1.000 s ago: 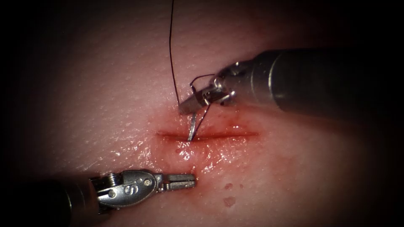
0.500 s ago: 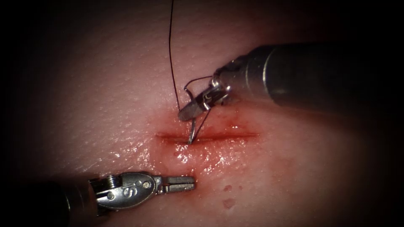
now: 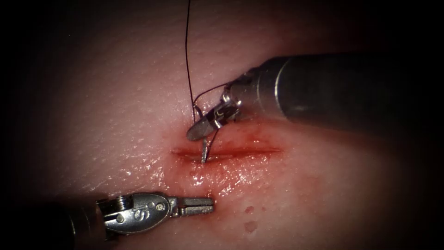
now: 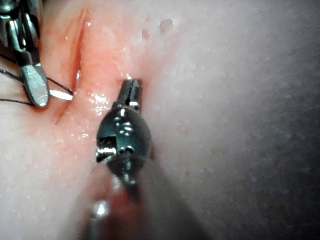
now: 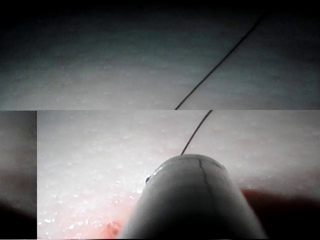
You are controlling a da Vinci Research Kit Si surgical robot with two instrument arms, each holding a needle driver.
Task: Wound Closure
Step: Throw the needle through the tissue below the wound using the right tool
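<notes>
The right pincer clenches the one curved needle near its rear; its point aims down, entering the cut just below. One thread rises above. The left pincer, clenched, holds nothing.

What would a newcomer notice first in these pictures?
First, the right tool, just above the cut, shut on the curved needle, whose point enters the cut's lower edge. Next, the dark thread running up across the pale tissue. Last, the left tool, shut and holding nothing, below the cut.
</notes>
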